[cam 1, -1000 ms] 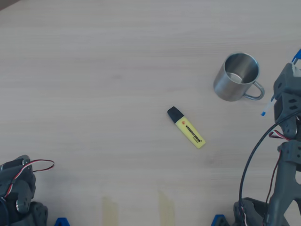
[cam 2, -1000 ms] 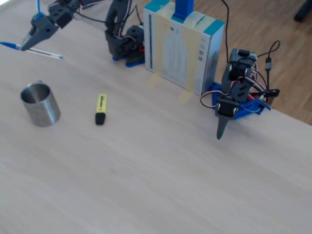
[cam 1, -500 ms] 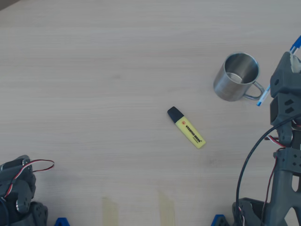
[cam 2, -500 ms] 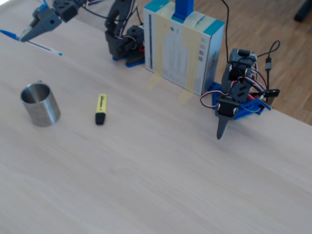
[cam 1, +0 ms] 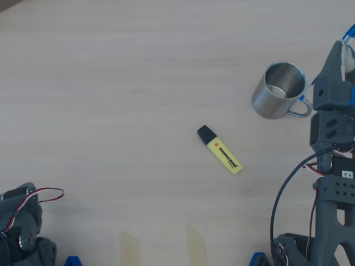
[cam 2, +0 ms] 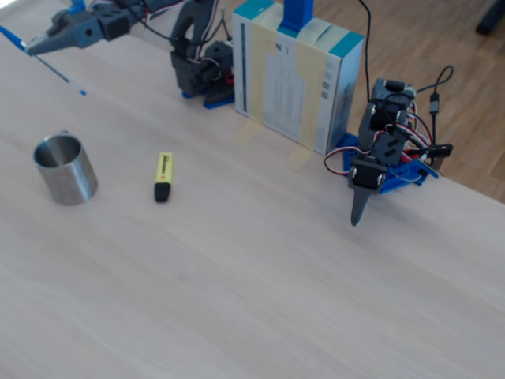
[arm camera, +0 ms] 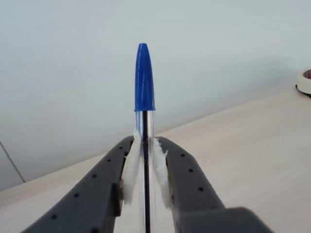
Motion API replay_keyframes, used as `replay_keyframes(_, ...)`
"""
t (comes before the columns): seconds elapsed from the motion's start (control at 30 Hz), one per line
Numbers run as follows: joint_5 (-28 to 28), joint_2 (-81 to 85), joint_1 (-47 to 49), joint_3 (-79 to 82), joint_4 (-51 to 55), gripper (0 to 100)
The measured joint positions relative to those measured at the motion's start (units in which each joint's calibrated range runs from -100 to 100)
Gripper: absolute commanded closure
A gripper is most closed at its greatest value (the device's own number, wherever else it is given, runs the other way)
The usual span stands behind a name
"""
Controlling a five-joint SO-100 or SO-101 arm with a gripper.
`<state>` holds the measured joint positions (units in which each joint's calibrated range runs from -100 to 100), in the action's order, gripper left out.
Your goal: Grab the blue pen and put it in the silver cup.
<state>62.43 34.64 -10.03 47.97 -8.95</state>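
My gripper (arm camera: 145,148) is shut on the blue pen (arm camera: 144,77), with the clear barrel between the white pads and the blue cap sticking out past the fingertips. In the fixed view the gripper (cam 2: 33,50) holds the pen (cam 2: 61,76) slanted in the air, up and behind the silver cup (cam 2: 65,168). The cup stands upright and empty on the table. In the overhead view the cup (cam 1: 280,90) sits just left of my arm (cam 1: 331,105), its handle toward the arm. A bit of the pen's blue (cam 1: 348,34) shows at the right edge.
A yellow highlighter with a black cap (cam 1: 220,149) lies left of and below the cup in the overhead view, right of it in the fixed view (cam 2: 163,175). A second arm (cam 2: 383,158) and a taped box (cam 2: 296,75) stand at the table's edge. A tape roll (arm camera: 305,81) lies far off.
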Motion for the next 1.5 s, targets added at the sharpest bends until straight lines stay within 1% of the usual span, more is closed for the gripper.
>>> replay_keyframes(0.33,0.9,0.0,0.8,8.4,-20.0,98)
replay_keyframes(0.5,0.9,-2.4,1.3,9.9,-30.3,98)
replay_keyframes(0.83,0.9,-8.3,1.3,13.2,-45.8,98)
replay_keyframes(1.1,0.9,-11.7,1.9,13.4,-53.9,98)
replay_keyframes(1.5,1.0,-17.6,2.3,13.6,-54.1,98)
